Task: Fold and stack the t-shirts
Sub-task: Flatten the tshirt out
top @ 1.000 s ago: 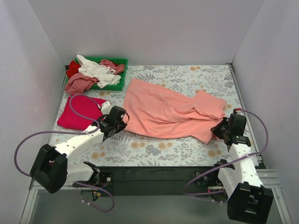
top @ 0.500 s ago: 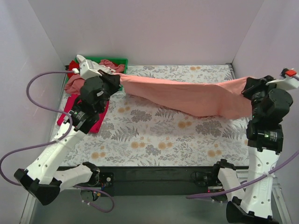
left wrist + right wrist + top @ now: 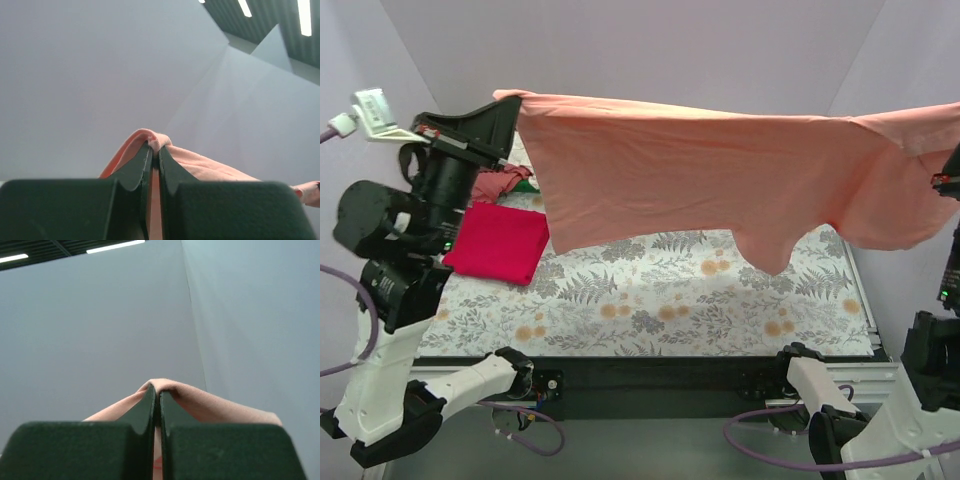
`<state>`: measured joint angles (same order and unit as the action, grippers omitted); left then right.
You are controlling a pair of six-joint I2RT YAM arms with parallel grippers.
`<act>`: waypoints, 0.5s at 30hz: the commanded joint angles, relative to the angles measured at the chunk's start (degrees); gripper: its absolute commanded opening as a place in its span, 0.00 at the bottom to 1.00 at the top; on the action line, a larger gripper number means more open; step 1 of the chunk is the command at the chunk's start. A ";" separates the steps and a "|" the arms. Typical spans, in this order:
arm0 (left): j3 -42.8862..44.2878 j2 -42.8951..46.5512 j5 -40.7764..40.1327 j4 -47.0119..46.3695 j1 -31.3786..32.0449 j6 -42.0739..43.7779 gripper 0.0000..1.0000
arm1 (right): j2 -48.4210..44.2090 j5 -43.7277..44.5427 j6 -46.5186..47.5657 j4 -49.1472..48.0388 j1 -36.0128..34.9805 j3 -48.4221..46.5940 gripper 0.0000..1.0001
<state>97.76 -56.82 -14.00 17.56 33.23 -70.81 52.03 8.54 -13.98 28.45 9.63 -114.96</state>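
The large salmon-pink t-shirt [image 3: 700, 170] hangs spread in the air high above the table, held at both top corners. My left gripper [image 3: 512, 103] is shut on its left corner; the cloth bulges over the fingertips in the left wrist view [image 3: 150, 140]. My right gripper is at the right frame edge, mostly cut off by it; in the right wrist view [image 3: 159, 390] it is shut on the shirt's other corner [image 3: 200, 400]. A folded magenta-red t-shirt [image 3: 500, 242] lies on the table at the left. A dusty-rose tee [image 3: 500, 182] peeks out behind it.
The floral table cloth [image 3: 650, 300] lies under the hanging shirt. The green tray [image 3: 525, 185] at the back left is almost hidden by the left arm and the shirt. Grey walls close in on three sides.
Both arms have lifted the salmon-pink shirt from the table to high in the air, and it now hangs spread out between them.
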 commanded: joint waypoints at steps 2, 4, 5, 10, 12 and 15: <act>8.40 0.92 3.54 1.24 -0.27 3.83 0.00 | 1.41 -1.06 4.48 -1.64 0.04 -9.03 0.01; 10.43 0.92 3.72 1.60 -0.27 4.27 0.00 | 1.58 -2.90 5.18 -2.25 0.04 -10.55 0.01; 10.61 0.92 3.54 1.60 -0.27 4.45 0.00 | 1.50 -3.17 5.45 -2.52 0.04 -10.64 0.01; 9.56 -0.22 -0.49 1.60 -0.27 5.76 0.00 | 1.32 -3.52 6.24 -4.62 -0.05 -6.69 0.01; 7.72 -1.18 -4.79 1.25 -0.27 6.82 0.00 | 2.20 -4.57 6.33 -4.98 0.04 -3.89 0.01; 3.42 -3.91 -11.98 -0.59 -0.27 8.66 0.00 | 3.25 -8.08 6.24 -7.61 0.04 1.20 0.01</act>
<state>105.16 -56.01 -15.27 17.12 33.23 -65.76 52.14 2.04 -9.39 24.91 9.63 -117.99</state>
